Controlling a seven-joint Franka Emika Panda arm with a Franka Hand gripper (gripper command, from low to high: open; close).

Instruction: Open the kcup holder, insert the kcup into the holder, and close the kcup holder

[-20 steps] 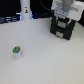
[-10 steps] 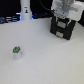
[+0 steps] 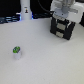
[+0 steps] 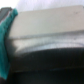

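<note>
Meanwhile kcup point(image 3: 17, 51) sits far from kcup holder point(image 3: 63, 29)

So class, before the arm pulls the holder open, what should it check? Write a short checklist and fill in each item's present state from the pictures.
1. Gripper is at the holder: ok, it sits at the holder's upper front in the exterior view.
2. Fingers are around a handle: cannot tell, the wrist view is blurred and the arm hides the contact.
3. Holder is shut: cannot tell, too small and partly hidden.
4. Kcup is upright on the table: ok.
5. Kcup is clear of the holder's front: ok, it stands far off toward the exterior view's left.
</note>
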